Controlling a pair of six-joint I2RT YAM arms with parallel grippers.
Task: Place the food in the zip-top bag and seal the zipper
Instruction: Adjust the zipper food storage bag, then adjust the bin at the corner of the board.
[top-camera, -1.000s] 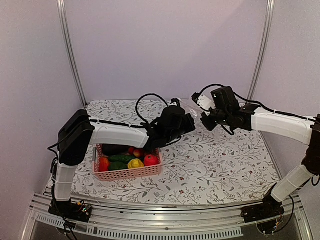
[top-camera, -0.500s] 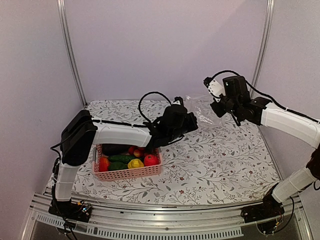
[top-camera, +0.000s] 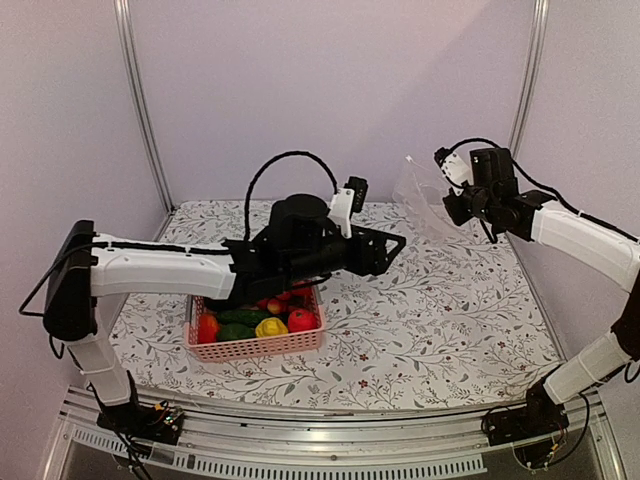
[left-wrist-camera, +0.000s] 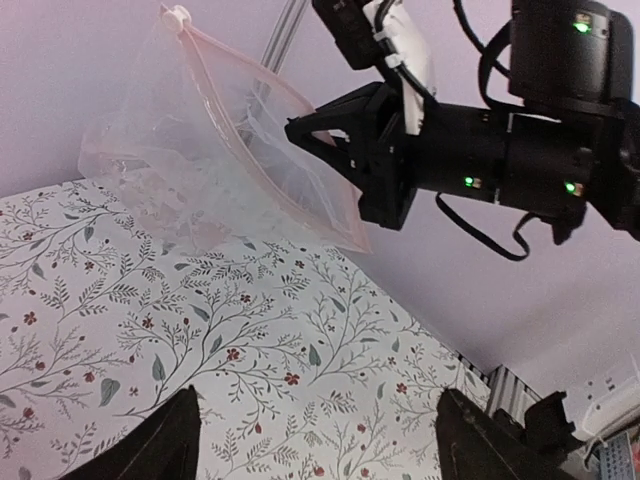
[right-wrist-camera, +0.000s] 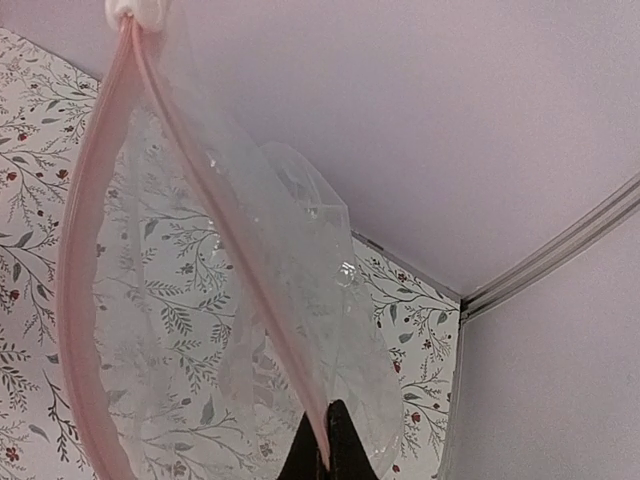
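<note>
The zip-top bag (top-camera: 420, 192) hangs clear and crinkly in the air at the back right. My right gripper (top-camera: 452, 206) is shut on its pink zipper (right-wrist-camera: 240, 270) edge; the right wrist view shows the fingers (right-wrist-camera: 325, 448) pinching one strip while the other strip (right-wrist-camera: 75, 290) bows away, so the mouth gapes. A white slider (right-wrist-camera: 135, 10) sits at the far end. My left gripper (top-camera: 388, 249) stands open and empty above the cloth, left of the bag (left-wrist-camera: 215, 165) and apart from it. The food (top-camera: 272, 326), red, yellow and green pieces, lies in the pink basket (top-camera: 262, 346).
A floral cloth (top-camera: 440, 320) covers the table. The pink basket sits front left, under my left forearm (top-camera: 160, 270). Metal frame posts (top-camera: 520, 90) and purple walls close the back and sides.
My left gripper has opened, let go of the bag and drawn back from it. My right gripper has lifted the bag up and to the right.
</note>
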